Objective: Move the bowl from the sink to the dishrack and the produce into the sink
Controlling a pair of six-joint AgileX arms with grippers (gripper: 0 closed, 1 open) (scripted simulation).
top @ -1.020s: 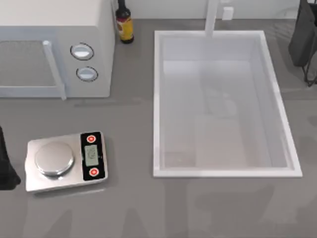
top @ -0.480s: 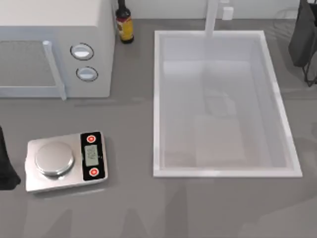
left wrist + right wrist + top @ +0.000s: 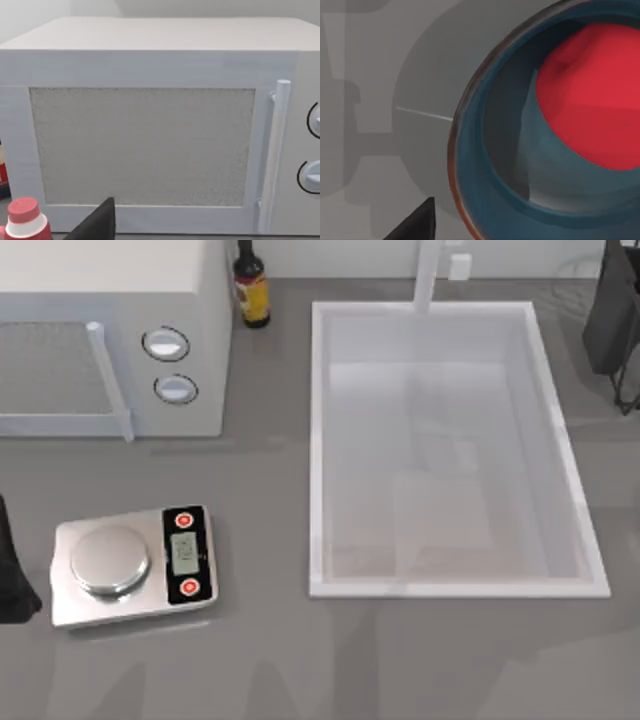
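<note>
The white sink (image 3: 316,450) lies right of centre in the top view, and nothing shows in its basin. In the right wrist view the deep blue bowl (image 3: 485,165) with its reddish-brown rim sits very close, over grey table. The red produce (image 3: 592,95) rests inside the bowl. A dark tip of my right gripper (image 3: 415,222) shows beside the bowl's rim. Faint grey wires of the dishrack (image 3: 572,270) curve at the back right. My left gripper (image 3: 97,222) faces the microwave door, and a dark part of that arm (image 3: 10,575) sits at the table's left edge.
A white microwave (image 3: 110,330) stands at the back left with a dark bottle (image 3: 251,285) beside it. A silver scale (image 3: 130,565) sits front left. A dark grey block (image 3: 612,310) stands at the back right. A red-capped bottle (image 3: 22,220) is near the left gripper.
Shadows on the sink floor and across the front of the table have shifted and faded. The scale, microwave and bottle have not moved.
</note>
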